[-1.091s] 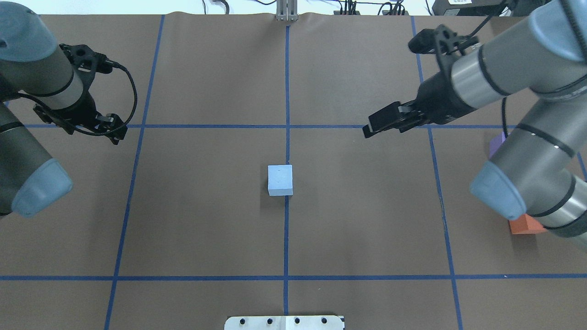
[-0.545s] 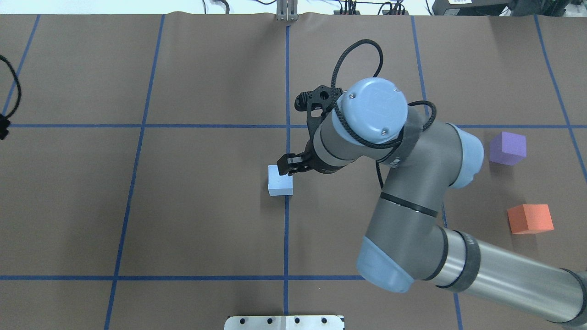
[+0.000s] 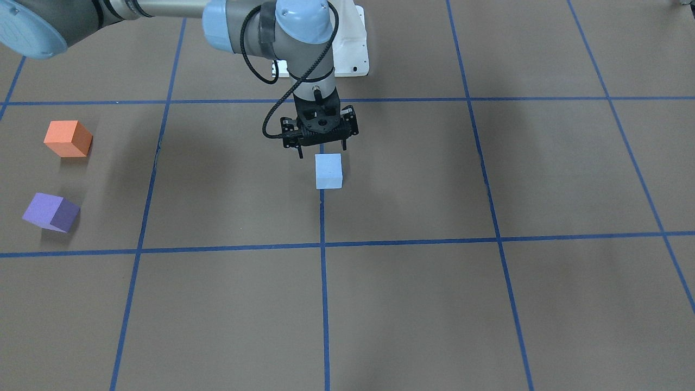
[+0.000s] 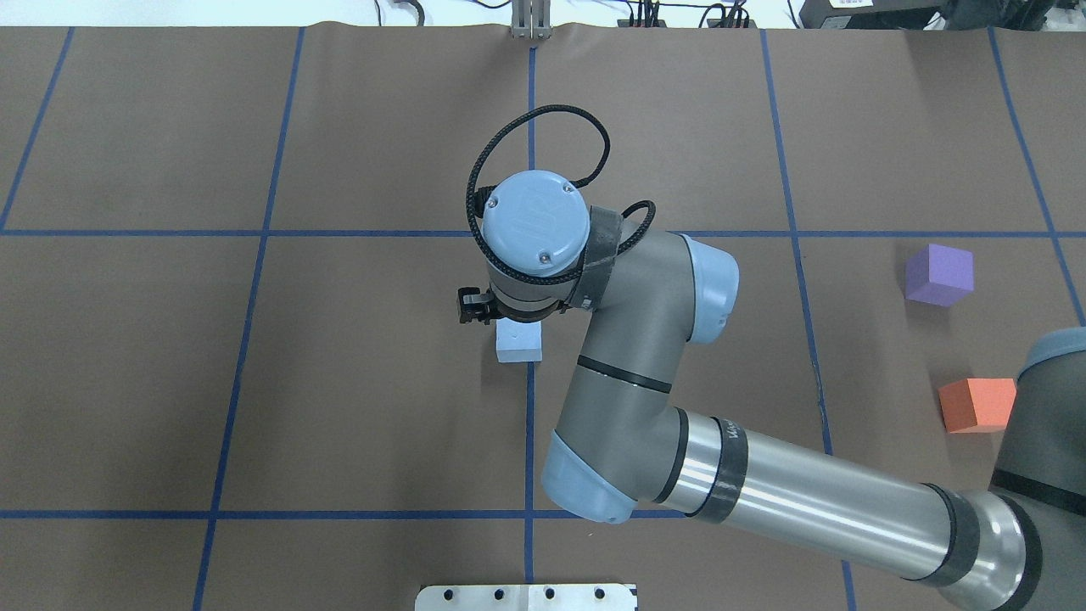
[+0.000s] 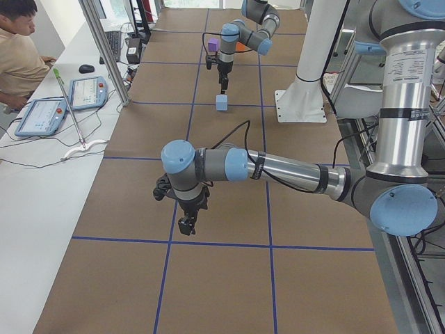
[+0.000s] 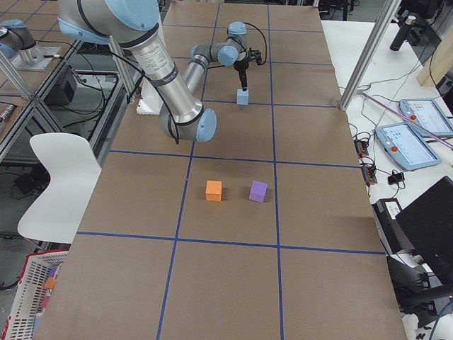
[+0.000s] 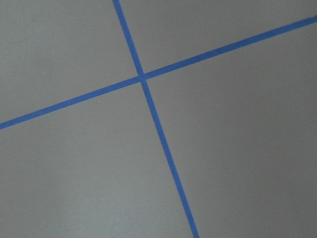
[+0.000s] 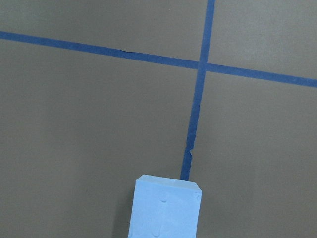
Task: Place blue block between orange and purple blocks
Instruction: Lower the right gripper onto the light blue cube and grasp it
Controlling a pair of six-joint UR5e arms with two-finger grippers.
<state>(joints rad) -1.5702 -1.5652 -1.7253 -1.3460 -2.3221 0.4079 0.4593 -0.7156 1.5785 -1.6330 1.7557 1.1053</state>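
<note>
Two claws on view. First, right claw (image 3: pixel 322 149): spread wide, holding nothing, hanging just over the blue block (image 3: pixel 328 171) at the middle of the counter (image 3: pixel 488 304). Second, left claw (image 5: pixel 186 224): spread wide. Orange block (image 3: pixel 67 138) and purple block (image 3: pixel 50 212): near each other, well apart from the blue.

The right arm (image 6: pixel 177 85) reaches out from the robot's side across the brown table (image 6: pixel 318 283). The right gripper (image 6: pixel 243 83) points straight down just above the blue block (image 6: pixel 243 97), which sits by a blue tape line (image 6: pixel 304 106). It is too small here to tell how the fingers stand. Well apart from it, nearer the camera, the orange block (image 6: pixel 214 190) and the purple block (image 6: pixel 258 191) stand side by side in one taped square with a gap between them. A white chair (image 6: pixel 60 180) stands beside the table.
</note>
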